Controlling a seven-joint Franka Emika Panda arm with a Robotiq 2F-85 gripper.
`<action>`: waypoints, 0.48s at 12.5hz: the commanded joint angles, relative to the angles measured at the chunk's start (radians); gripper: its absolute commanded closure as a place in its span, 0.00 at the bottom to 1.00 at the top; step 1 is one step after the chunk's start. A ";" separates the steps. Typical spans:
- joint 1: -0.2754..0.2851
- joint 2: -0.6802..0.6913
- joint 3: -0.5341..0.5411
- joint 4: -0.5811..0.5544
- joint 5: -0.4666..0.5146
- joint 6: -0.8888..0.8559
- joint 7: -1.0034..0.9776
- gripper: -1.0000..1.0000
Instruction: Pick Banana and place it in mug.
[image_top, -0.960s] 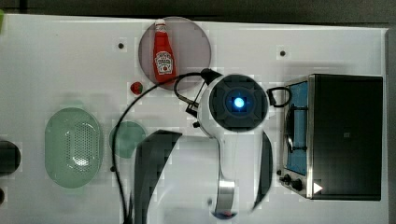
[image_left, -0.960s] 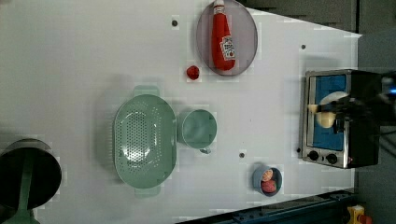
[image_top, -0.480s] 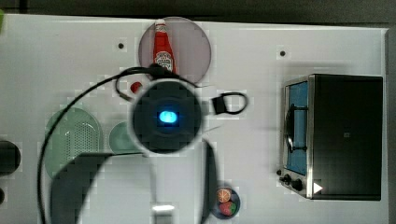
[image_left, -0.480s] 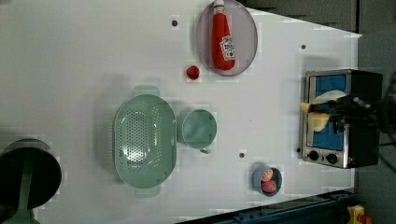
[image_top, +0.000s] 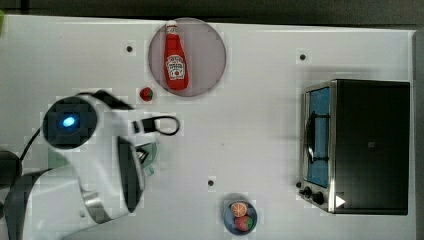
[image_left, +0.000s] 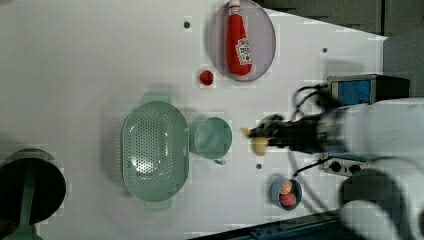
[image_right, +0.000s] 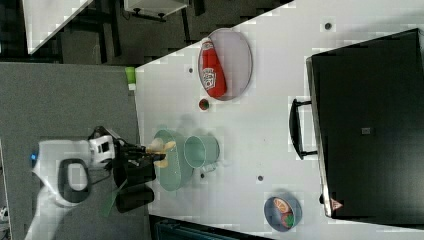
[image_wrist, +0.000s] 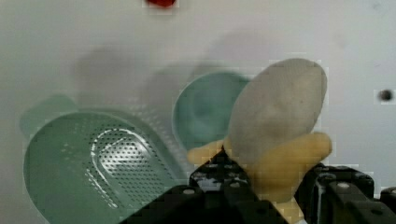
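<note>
End effector (image_wrist: 266, 186) low in the wrist view, clamped on the banana (image_wrist: 280, 135), peeled tip up. Beyond it, the mug (image_wrist: 205, 109) mid-frame on the table (image_wrist: 70, 37), colander (image_wrist: 98, 165) just beside. Ketchup bottle (image_left: 239, 42) at left view's top.

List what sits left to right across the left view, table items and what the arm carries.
Dark round object → colander → mug → banana held in the gripper → bowl of fruit → toaster oven. The ketchup bottle and red berry overlap the mug's span, so left out.
</note>
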 joint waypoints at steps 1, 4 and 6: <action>-0.012 0.016 0.027 -0.100 0.010 0.164 0.161 0.64; -0.011 0.098 0.041 -0.156 0.007 0.313 0.218 0.64; -0.011 0.146 0.040 -0.156 -0.001 0.351 0.229 0.60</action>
